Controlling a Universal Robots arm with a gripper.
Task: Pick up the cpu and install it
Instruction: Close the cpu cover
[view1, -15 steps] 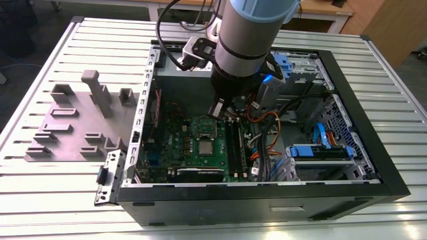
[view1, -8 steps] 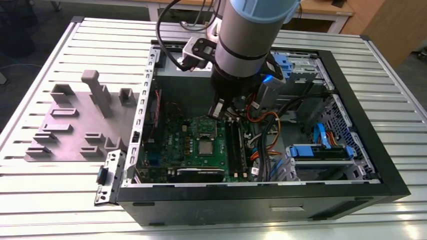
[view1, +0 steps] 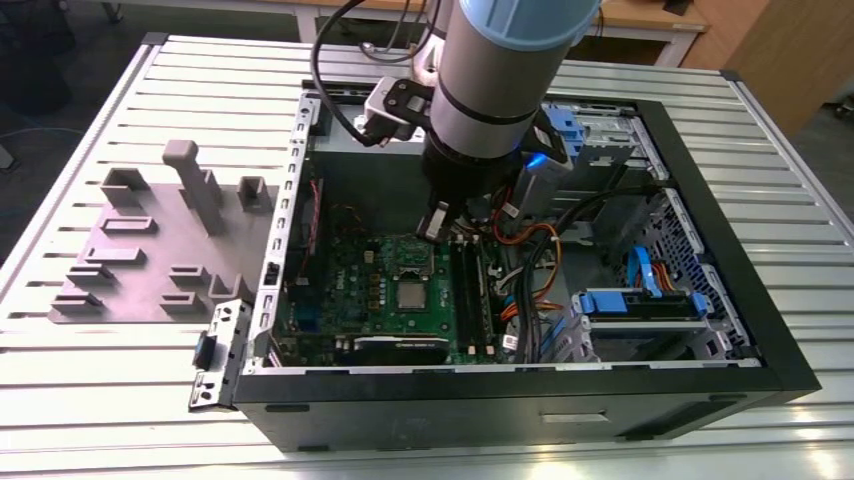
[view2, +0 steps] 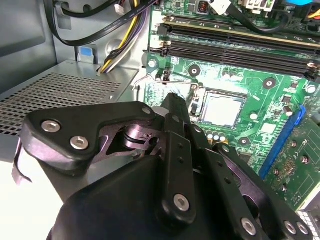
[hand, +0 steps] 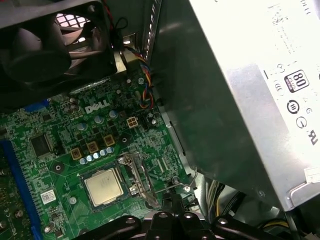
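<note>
The cpu (view1: 411, 293) (view2: 223, 110) (hand: 103, 186), a small silver-grey square, lies flat in its socket on the green motherboard (view1: 360, 300) inside the open computer case (view1: 534, 410). My gripper (view1: 434, 222) (view2: 172, 100) (hand: 172, 200) hangs inside the case a little above the board. It is beside the socket, towards the power supply side, and its fingers are shut with nothing between them. Nothing touches the cpu. A thin metal lever (hand: 172, 186) stands close under the fingertips, next to the socket's metal frame (hand: 134, 175).
A silver power supply (hand: 240, 100) and a black fan (hand: 45, 50) crowd the board. Memory slots (view2: 235, 47) and loose cables (view2: 115, 55) lie near the socket. Blue drive bays (view1: 641, 300) fill the case on the exterior view's right. A grey-purple moulded plate (view1: 147, 250) sits on the table.
</note>
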